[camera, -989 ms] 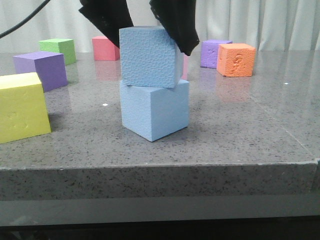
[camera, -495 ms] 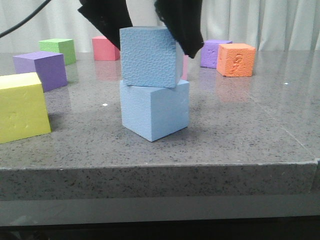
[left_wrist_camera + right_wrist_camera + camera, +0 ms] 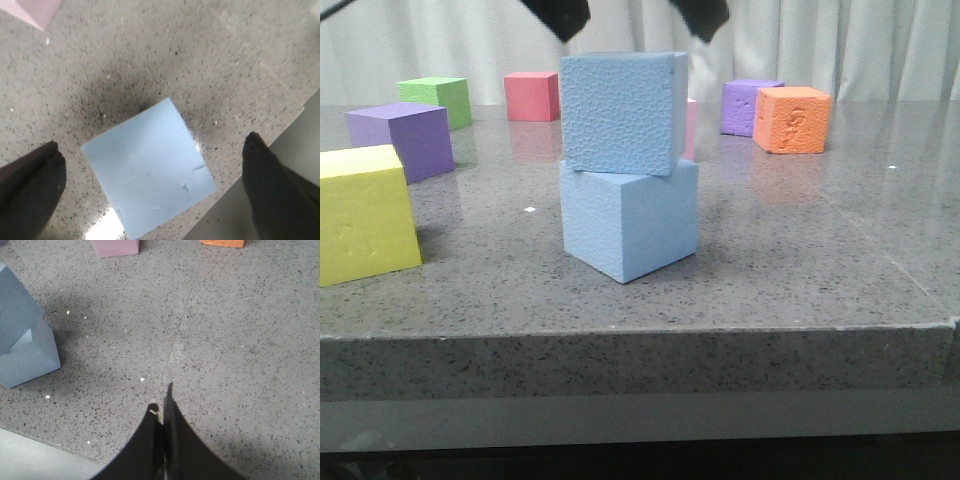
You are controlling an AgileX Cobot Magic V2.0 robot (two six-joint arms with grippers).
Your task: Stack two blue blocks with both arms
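Observation:
The pebbled blue block (image 3: 620, 112) rests on the smooth blue block (image 3: 630, 220) near the table's front edge, turned slightly off square. My left gripper (image 3: 632, 18) is open above the stack, and only its two fingertips (image 3: 563, 17) show at the top of the front view. The left wrist view looks down on the top block (image 3: 150, 172), which lies between the spread fingers (image 3: 30, 182) of that gripper (image 3: 152, 145) without touching them. My right gripper (image 3: 162, 407) is shut and empty over bare table, right of the stack (image 3: 22, 340).
A yellow cube (image 3: 365, 215) stands at front left. A purple cube (image 3: 405, 138), a green cube (image 3: 440, 98) and a red cube (image 3: 532, 95) stand behind it. A purple cube (image 3: 750, 105) and an orange cube (image 3: 792, 120) are at back right. A pink cube (image 3: 116, 246) sits behind the stack.
My left gripper has opened, let go of the pebbled block and risen. The block stays on the smooth one.

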